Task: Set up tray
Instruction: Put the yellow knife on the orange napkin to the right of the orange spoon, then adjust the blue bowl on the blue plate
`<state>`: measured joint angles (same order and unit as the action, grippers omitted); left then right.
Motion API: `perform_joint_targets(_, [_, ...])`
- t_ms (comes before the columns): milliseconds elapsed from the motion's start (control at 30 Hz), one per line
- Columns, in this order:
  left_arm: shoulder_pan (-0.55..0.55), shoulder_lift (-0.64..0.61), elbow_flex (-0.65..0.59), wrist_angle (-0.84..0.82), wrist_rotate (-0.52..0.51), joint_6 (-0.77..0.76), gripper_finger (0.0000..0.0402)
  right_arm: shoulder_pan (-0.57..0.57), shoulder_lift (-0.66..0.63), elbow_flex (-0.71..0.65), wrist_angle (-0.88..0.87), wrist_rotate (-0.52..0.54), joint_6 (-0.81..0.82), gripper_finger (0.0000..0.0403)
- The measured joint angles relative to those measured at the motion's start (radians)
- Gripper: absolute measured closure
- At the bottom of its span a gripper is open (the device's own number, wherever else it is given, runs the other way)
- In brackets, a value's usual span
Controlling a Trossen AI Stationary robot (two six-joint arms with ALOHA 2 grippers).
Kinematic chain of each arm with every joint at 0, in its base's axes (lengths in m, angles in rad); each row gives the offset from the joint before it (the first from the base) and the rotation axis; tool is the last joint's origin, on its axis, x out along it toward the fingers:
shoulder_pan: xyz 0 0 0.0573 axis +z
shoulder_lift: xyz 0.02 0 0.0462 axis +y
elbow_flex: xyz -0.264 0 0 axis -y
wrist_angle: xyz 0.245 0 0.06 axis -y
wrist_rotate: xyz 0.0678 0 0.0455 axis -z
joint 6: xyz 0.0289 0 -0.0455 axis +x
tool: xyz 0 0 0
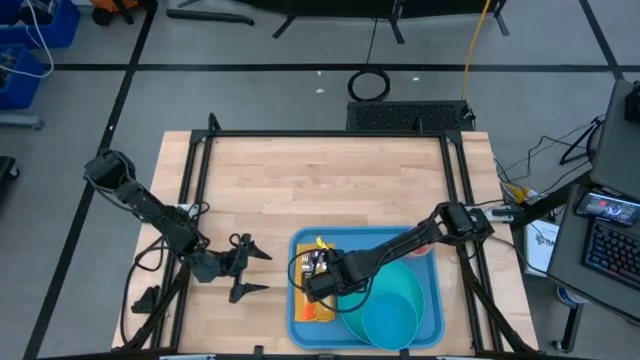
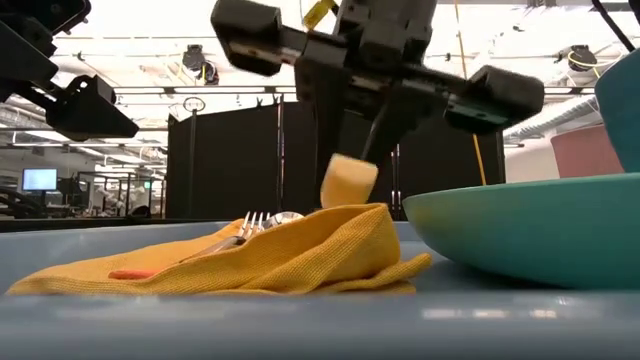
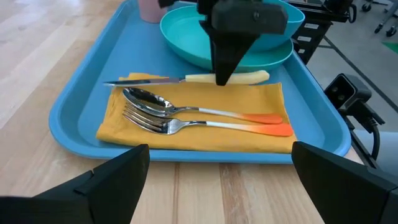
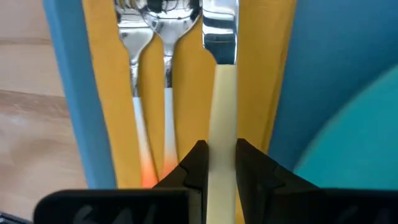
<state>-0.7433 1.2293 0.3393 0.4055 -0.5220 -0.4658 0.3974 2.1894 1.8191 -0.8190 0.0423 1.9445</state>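
A blue tray (image 1: 437, 292) lies at the table's near edge, right of centre. On it an orange-yellow napkin (image 3: 193, 127) carries a spoon (image 3: 149, 101) and a fork (image 3: 155, 122) side by side, with orange-tipped handles. Beside the napkin stands a teal plate (image 1: 392, 310). My right gripper (image 4: 221, 158) stands over the napkin's plate-side edge, shut on a knife (image 3: 186, 79) with a cream handle. My left gripper (image 1: 262, 272) waits open over bare table to the tray's left. My right gripper pinches the knife's cream handle (image 4: 222, 134) between its two fingers (image 4: 198, 163), about midway along the handle. The fingers come steeply from above and lie across the knife. The knife runs along the napkin beside the spoon; its handle end (image 2: 348, 180) stands clear above the cloth.
A teal bowl (image 3: 233, 28) sits on the plate, and a pink cup (image 3: 149, 9) stands at the tray's far corner. Bare wooden table (image 1: 320, 190) stretches beyond and to the left of the tray. A black frame (image 1: 200, 160) borders the table.
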Motion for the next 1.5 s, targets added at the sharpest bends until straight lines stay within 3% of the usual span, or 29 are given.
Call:
perform_joint_targets(567, [-0.003,0.0,0.0,-0.016,-0.002,-0.009,0.0004,-0.012,0.019,0.0,0.025,-0.021,-0.027,0.0361])
perform_joint_targets(833, [-0.006,0.0,0.0,-0.019,-0.002,-0.009,0.0004,-0.017,0.019,0.0,0.062,-0.021,-0.045,0.025])
perform_joint_targets(1000, [-0.006,0.0,0.0,-0.02,-0.002,-0.009,0.0004,-0.01,0.019,0.0,0.061,-0.023,-0.059,0.0218])
perform_joint_targets(1500, [-0.006,0.0,0.0,-0.02,-0.002,-0.011,0.0004,-0.008,0.01,0.0,0.112,0.0,-0.199,0.0239])
